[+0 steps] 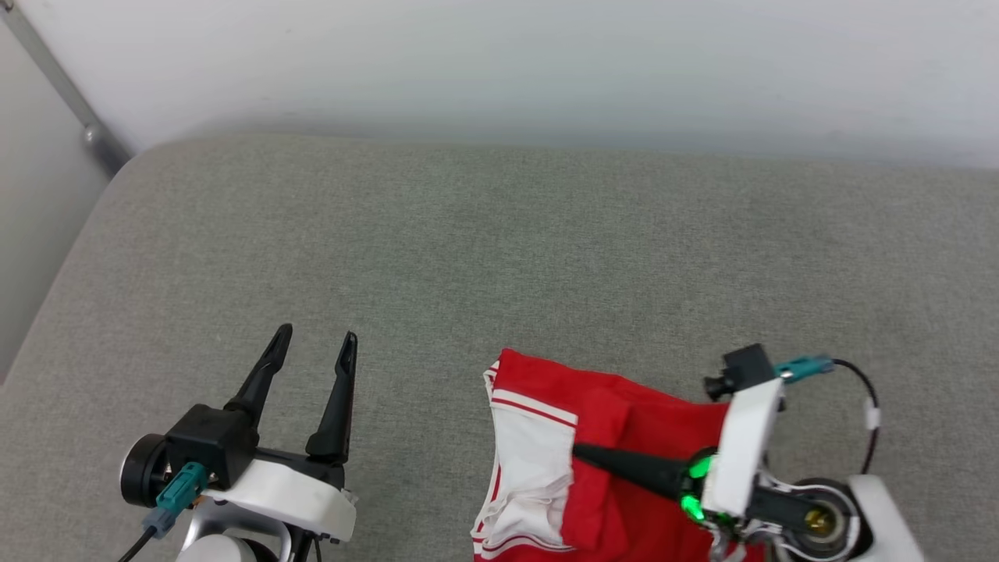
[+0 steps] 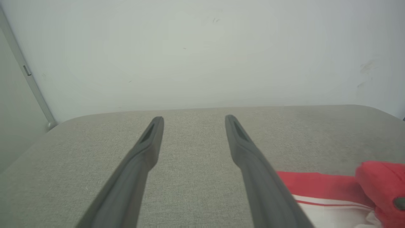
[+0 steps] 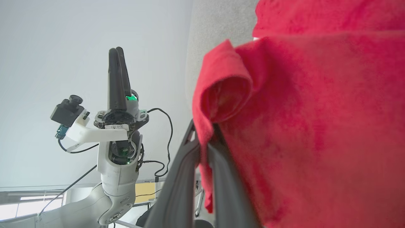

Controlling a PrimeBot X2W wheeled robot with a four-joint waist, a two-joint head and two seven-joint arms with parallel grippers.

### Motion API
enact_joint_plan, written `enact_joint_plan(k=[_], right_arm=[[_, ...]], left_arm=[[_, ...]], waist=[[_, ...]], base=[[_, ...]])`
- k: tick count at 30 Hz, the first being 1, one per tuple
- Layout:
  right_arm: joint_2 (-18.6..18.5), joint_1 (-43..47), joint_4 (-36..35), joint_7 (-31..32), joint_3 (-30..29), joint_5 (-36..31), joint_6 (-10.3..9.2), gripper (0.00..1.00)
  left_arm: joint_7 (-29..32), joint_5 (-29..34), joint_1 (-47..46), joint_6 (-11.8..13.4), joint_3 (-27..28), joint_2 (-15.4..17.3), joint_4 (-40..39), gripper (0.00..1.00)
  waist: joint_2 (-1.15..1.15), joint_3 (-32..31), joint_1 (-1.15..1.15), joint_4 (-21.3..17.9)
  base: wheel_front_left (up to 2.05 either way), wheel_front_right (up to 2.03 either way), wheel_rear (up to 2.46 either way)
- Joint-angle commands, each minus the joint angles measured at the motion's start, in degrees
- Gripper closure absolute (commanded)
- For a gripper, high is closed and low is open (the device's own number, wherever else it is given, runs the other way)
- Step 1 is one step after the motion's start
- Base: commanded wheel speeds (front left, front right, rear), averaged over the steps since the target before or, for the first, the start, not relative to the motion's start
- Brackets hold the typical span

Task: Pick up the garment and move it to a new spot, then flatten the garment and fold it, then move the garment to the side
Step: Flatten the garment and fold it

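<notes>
The garment is red with a white, red-striped sleeve and lies bunched at the near right of the grey padded surface. My right gripper points left across it and is shut on a fold of its red cloth. In the right wrist view the garment drapes over that right gripper, hiding its tips. My left gripper stands open above the bare surface, left of the garment and apart from it. In the left wrist view the left gripper holds nothing, with the garment at its lower right.
A white wall runs along the far edge of the surface. A metal pipe comes down at the far left corner, where the surface's edge rounds off. In the right wrist view the left arm stands beside the garment.
</notes>
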Motion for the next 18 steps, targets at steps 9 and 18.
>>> enact_joint_plan(k=[9,18], right_arm=[[0.0,-5.0,3.5,-12.2,9.8,-5.0,-0.02,0.00],[-10.1,-5.5,-1.4,-26.4,10.6,-22.7,-0.02,0.00]], left_arm=[[-0.3,-0.6,-0.9,-0.3,-0.2,-0.3,1.0,0.00],[-1.1,-1.0,-0.3,0.2,0.7,-0.6,2.3,0.00]], waist=[[0.00,0.6,0.00,0.8],[0.00,-0.6,0.00,-0.7]], base=[[0.00,0.00,0.00],[0.00,0.00,0.00]])
